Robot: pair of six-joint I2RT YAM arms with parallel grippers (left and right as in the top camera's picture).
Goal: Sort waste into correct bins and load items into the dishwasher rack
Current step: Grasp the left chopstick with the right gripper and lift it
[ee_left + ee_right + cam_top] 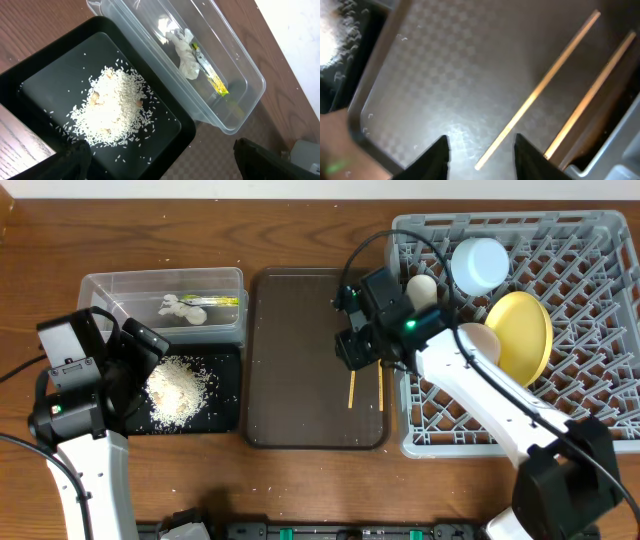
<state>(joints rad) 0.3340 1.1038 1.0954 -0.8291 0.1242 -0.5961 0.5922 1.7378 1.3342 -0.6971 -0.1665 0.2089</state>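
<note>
Two wooden chopsticks (352, 389) (540, 90) lie on the dark brown serving tray (300, 360); the second one (381, 388) (592, 95) lies by the tray's right rim. My right gripper (356, 350) (481, 152) is partly open, well above the tray, with the end of one chopstick beyond its fingertips. The grey rack (600, 360) holds a yellow plate (522, 335), a white bowl (479, 264), a small white cup (422, 288) and a pale bowl (478, 340). Rice crumbs (178, 390) (112, 107) lie in the black tray (225, 415) (60, 55). The clear tub (110, 285) (240, 70) holds the paper scrap (185, 52) and yellow-green wrapper (212, 77). My left gripper (162, 160) is open above the black tray.
The brown wooden table (300, 230) surrounds everything. The serving tray's raised rim (365, 100) runs along the left of the right wrist view. Black cables (400, 235) arch over the rack's left edge.
</note>
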